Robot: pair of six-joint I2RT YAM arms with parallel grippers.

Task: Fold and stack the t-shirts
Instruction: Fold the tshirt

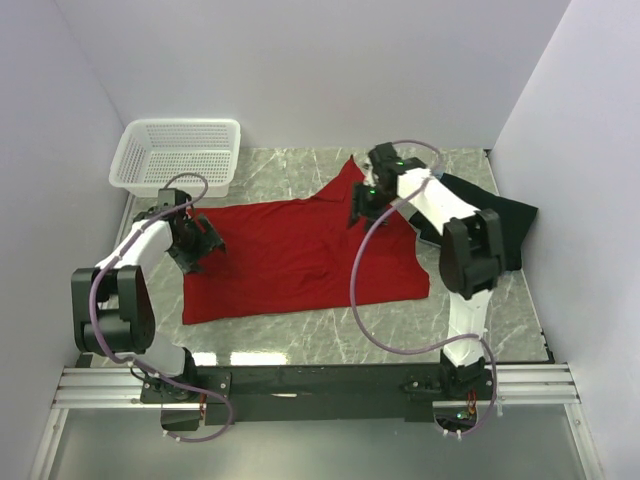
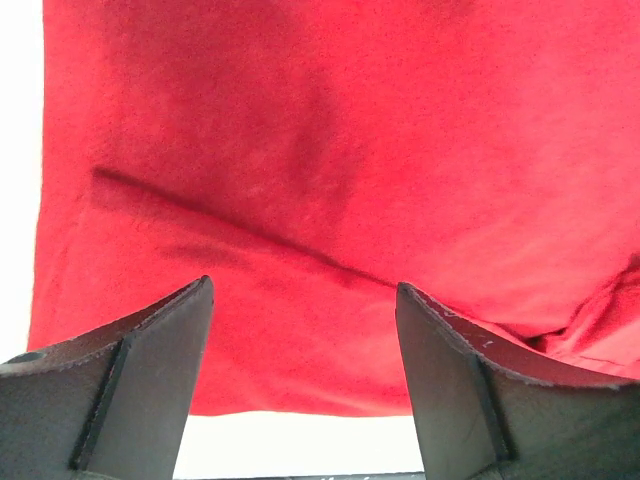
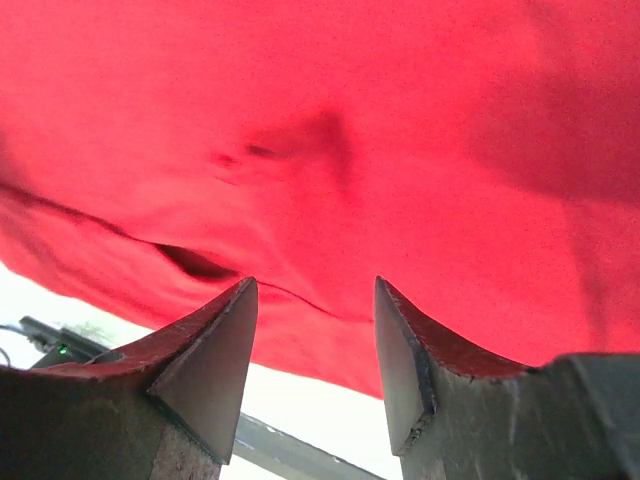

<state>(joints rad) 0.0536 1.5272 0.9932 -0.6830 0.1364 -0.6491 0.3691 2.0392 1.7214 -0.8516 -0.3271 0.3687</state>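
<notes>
1. White mesh basket (image 1: 178, 152): sits at the far left corner of the marble-patterned table (image 1: 300, 335), apart from the cloth.

2. Left gripper (image 1: 205, 240): positioned at the left edge of the red t-shirt (image 1: 290, 260), low over the cloth. In the left wrist view, the left gripper (image 2: 305, 290) has its fingers (image 2: 150, 350) spread wide. Nothing lies between them. The red t-shirt (image 2: 340, 180) fills the view beyond the tips, with one long diagonal crease across it and its edge running along the pale table surface at the left and bottom.

3. Red t-shirt: lies spread open on the middle of the table, mostly flat. One pointed corner reaches toward the far edge, near the right gripper.

4. Right gripper (image 1: 362, 205): positioned over the far right part of the red t-shirt, beside that pointed corner. In the right wrist view, the right gripper (image 3: 315, 285) has its jaws apart, with a clear gap and no cloth pinched. The red t-shirt (image 3: 330, 130) beyond the tips shows a small pucker and a folded edge at the lower left.

5. Black t-shirt (image 1: 505, 225): lies at the right side of the table, partly hidden behind the right arm. Whether it touches the red t-shirt cannot be determined.
</notes>
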